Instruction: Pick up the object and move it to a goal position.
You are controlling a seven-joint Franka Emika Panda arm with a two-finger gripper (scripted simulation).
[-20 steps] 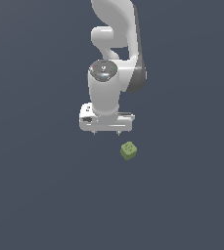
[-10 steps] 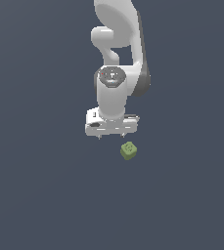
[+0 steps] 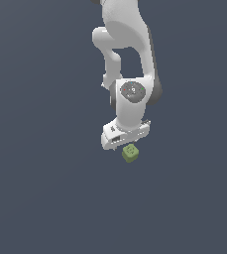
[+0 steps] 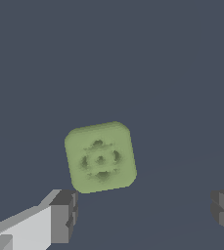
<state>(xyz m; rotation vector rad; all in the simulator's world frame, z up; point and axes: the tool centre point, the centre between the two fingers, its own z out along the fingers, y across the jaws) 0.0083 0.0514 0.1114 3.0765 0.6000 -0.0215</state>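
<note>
Cube point(image 4: 100, 157): olive, loose. Hand point(image 4: 143, 215): spread wide, not yet straddling cube; descending off-centre risks knocking it.

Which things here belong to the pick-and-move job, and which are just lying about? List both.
Part of the job:
- green cube, lying on the floor, patterned face up
- gripper, jaws open, cube not yet between them

Just lying about:
- nothing else in view apart from the bare grey floor

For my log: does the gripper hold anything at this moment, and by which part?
Nothing is held. The small olive-green cube lies apart from the white gripper, whose jaws stand open, wider than the cube.
</note>
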